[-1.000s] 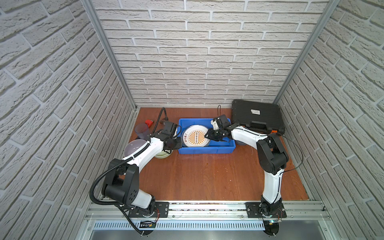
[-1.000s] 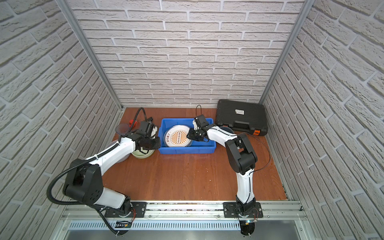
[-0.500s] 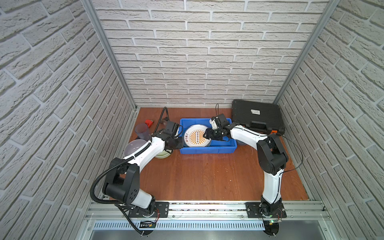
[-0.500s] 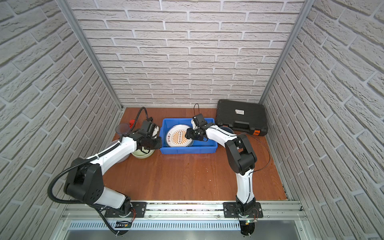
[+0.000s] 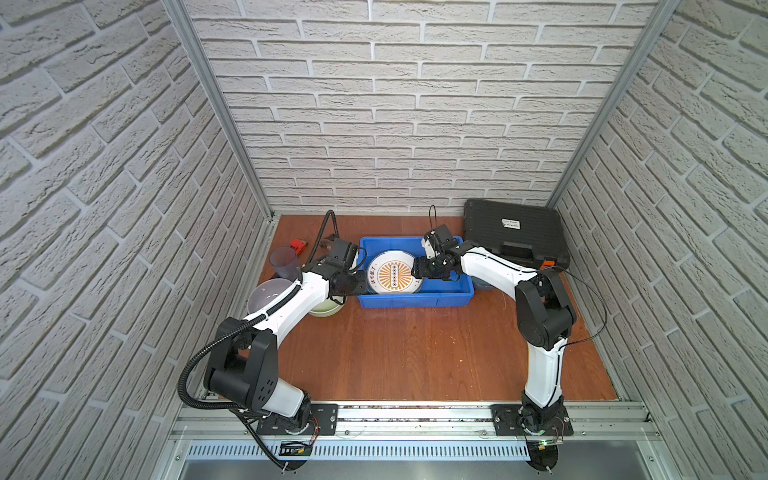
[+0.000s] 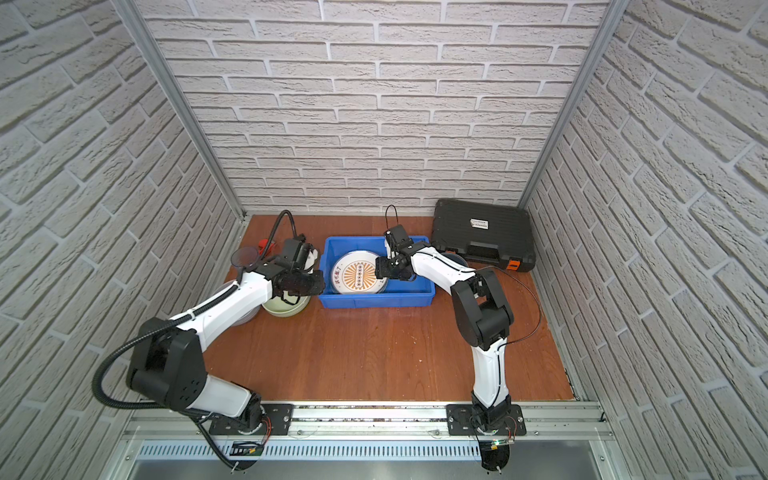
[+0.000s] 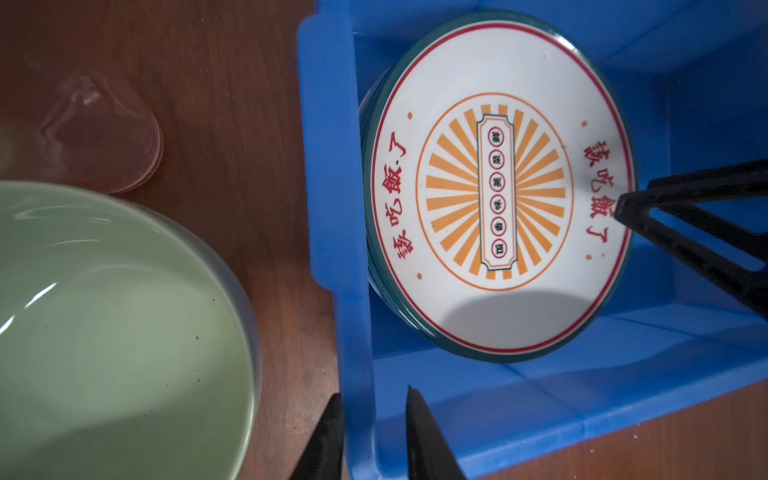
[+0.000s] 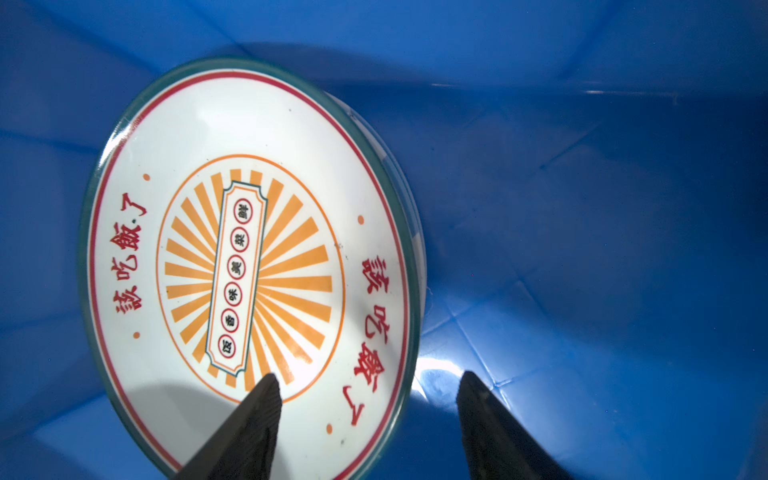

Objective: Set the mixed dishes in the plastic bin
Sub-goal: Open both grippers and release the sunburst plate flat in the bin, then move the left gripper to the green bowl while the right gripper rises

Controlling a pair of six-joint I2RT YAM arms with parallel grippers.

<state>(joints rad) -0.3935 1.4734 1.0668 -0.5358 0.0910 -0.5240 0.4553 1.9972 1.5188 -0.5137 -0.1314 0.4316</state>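
The orange sunburst plate [image 5: 394,272] [image 6: 359,272] lies on top of other plates inside the blue plastic bin [image 5: 415,300] [image 6: 374,300]. My right gripper [image 8: 369,375] [image 5: 414,272] is open at the plate's [image 8: 249,249] right rim, one finger over its face and the other over the bin floor [image 8: 602,249]. My left gripper [image 7: 372,395] [image 5: 360,286] straddles the bin's left wall [image 7: 332,208], slightly open, with a gap on the inner side. A pale green bowl [image 7: 104,311] [image 5: 328,308] sits just outside that wall.
A lavender bowl [image 5: 268,291] and a translucent tumbler [image 5: 284,264] [image 7: 99,133] stand left of the bin, with a red wrench [image 5: 298,244] behind them. A dark blue bowl [image 5: 482,284] lies right of the bin, under the right arm. The black tool case [image 5: 513,232] fills the back right corner.
The right jaws have spread wide and let go of the sunburst plate, which now rests in the bin. The left jaws have widened a little at the bin wall.
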